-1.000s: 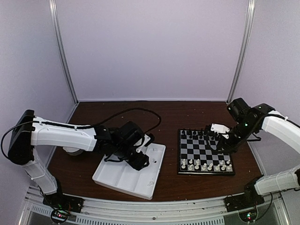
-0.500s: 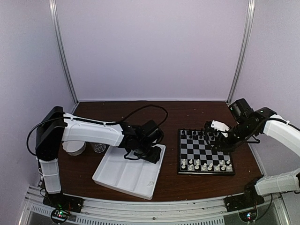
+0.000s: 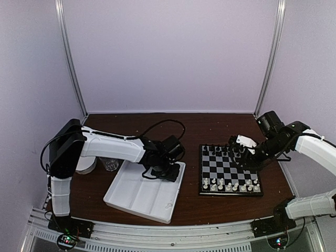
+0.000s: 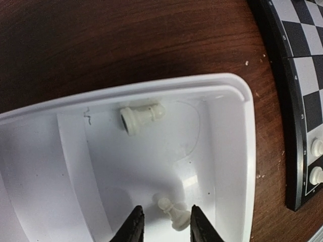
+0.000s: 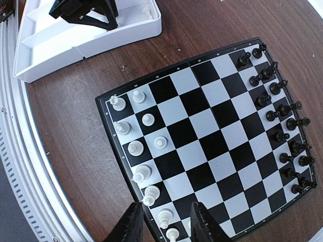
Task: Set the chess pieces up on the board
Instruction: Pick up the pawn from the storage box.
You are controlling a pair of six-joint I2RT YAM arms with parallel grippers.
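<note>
I see left gripper (image 4: 165, 222) low in end compartment of tray (image 4: 229, 136), jaws part spread astride fallen white pawn (image 4: 172, 213), gap showing on one side. Second white piece (image 4: 141, 115) lies near tray's end wall. Right gripper (image 5: 164, 214) over board (image 5: 202, 121), jaws apart. Black pieces (image 5: 282, 121) and white pieces (image 5: 136, 147) line opposite edges.

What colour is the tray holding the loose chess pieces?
White; the left wrist view shows the tray best.

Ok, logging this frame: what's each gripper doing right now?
Left gripper: open, fingers either side of a white piece in the tray.
Right gripper: open, empty, above the board.
</note>
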